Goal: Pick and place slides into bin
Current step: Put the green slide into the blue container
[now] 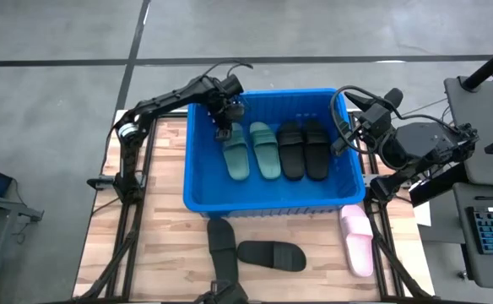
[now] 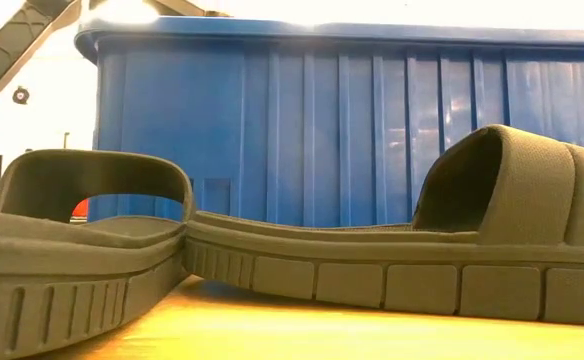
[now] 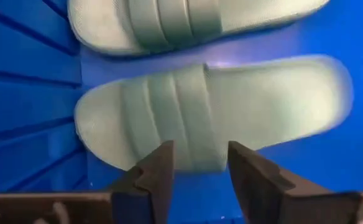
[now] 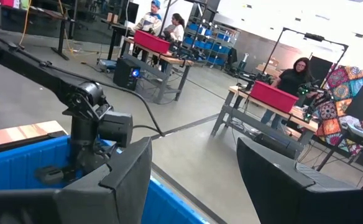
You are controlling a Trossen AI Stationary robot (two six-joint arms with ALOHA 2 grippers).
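The blue bin [image 1: 197,181] stands mid-table. On its floor lie two sage green slides [image 1: 251,152] and two black slides [image 1: 304,150], side by side. My left gripper [image 1: 224,128] is inside the bin at its far left corner. It is open, just above the left green slide [image 3: 219,112], with its fingertips over that slide's long edge by the strap. My right gripper [image 1: 354,133] is open and empty at the bin's right rim. Two black slides [image 1: 255,252] and one pale pink slide [image 1: 356,241] lie on the table in front of the bin.
In the low view the two black slides [image 2: 372,250] lie sole-down right in front of the bin's near wall [image 2: 352,130]. The right wrist view looks past the left arm [image 4: 88,124] into a room with people at benches. Equipment stands off the table's right.
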